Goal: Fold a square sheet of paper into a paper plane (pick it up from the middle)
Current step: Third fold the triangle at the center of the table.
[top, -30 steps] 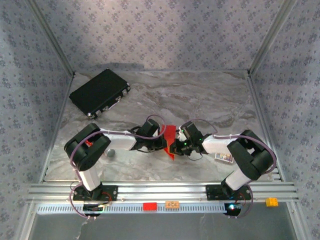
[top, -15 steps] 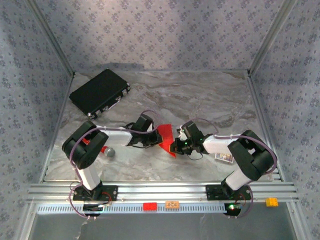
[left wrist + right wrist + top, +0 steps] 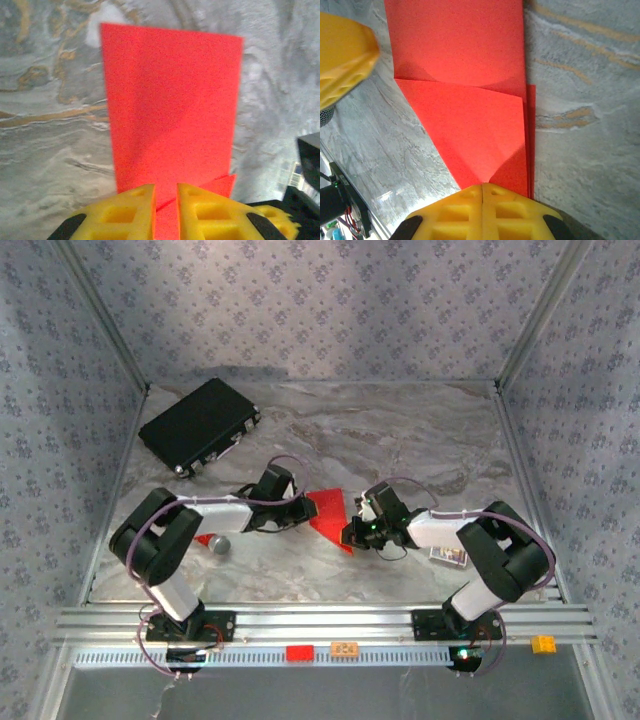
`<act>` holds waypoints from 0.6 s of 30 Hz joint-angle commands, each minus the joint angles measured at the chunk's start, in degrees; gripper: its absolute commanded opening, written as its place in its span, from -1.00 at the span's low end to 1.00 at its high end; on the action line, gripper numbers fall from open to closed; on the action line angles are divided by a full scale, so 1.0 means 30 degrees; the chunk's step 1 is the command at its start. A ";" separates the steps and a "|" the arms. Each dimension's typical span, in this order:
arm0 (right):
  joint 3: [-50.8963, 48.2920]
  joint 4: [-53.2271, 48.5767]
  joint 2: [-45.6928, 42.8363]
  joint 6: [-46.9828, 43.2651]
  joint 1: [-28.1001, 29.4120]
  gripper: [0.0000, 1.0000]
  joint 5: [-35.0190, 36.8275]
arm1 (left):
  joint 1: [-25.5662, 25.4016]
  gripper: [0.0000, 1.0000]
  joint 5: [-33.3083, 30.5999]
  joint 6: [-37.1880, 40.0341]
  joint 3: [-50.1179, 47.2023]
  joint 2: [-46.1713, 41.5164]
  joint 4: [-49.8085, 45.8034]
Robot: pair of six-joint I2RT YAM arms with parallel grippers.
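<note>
The red sheet of paper [image 3: 328, 510] lies partly folded on the marble table between both arms. In the right wrist view the paper [image 3: 465, 125] shows a diagonal flap and a long crease along its right edge. My right gripper [image 3: 482, 186] is shut on its narrow end, also seen from above [image 3: 351, 533]. My left gripper [image 3: 297, 510] sits at the paper's left edge. Its yellow fingers [image 3: 127, 210] stand slightly apart, so it is open, with the paper [image 3: 170, 100] stretching flat ahead of the left gripper [image 3: 165, 192].
A black case [image 3: 200, 425] lies at the back left. A small grey round object [image 3: 219, 544] rests by the left arm. A small card [image 3: 448, 555] lies beside the right arm. Red [image 3: 299, 652], orange [image 3: 345, 648] and yellow [image 3: 543, 643] blocks sit on the front rail.
My left gripper has drawn back to the left off the paper, and more of the red sheet now shows on its left side. The right gripper has stayed put, still holding the paper.
</note>
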 commanded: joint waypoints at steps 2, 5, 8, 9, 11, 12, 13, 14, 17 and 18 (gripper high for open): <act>-0.0711 -0.2353 0.0031 -0.0389 -0.0146 -1.00 0.0773 | -0.0760 -0.64 0.0136 0.0507 -0.0023 -0.0745 0.0472; -0.0726 -0.2368 -0.0131 -0.0327 -0.0152 -1.00 0.0842 | -0.1471 -0.67 0.0427 0.0552 0.0218 -0.0090 0.0713; -0.0741 -0.2374 -0.0148 -0.0347 -0.0168 -1.00 0.0877 | -0.1643 -0.71 0.0256 0.0330 0.0175 0.0853 0.0966; -0.0740 -0.2355 -0.0144 -0.0331 -0.0176 -1.00 0.0867 | -0.1610 -0.72 0.0130 0.0169 0.0018 0.1167 0.1247; -0.0788 -0.2341 -0.0126 -0.0347 -0.0160 -1.00 0.0895 | -0.1462 -0.74 0.0149 -0.0083 -0.0357 0.1669 0.1945; -0.0805 -0.2290 -0.0101 -0.0342 -0.0205 -1.00 0.0891 | -0.1340 -0.74 0.0169 -0.0122 -0.0512 0.1863 0.2155; -0.0843 -0.2262 -0.0071 -0.0321 -0.0195 -1.00 0.0884 | -0.1274 -0.74 0.0194 -0.0122 -0.0642 0.2004 0.2265; -0.0828 -0.2265 -0.0089 -0.0311 -0.0201 -1.00 0.0891 | -0.1181 -0.75 0.0158 -0.0097 -0.0753 0.2046 0.2348; -0.0896 -0.2243 -0.0029 -0.0292 -0.0200 -1.00 0.0900 | -0.0830 -0.75 0.0236 0.0201 -0.1116 0.1901 0.2514; -0.0912 -0.2210 -0.0030 -0.0290 -0.0211 -1.00 0.0900 | -0.0643 -0.75 0.0252 0.0376 -0.1188 0.1800 0.2455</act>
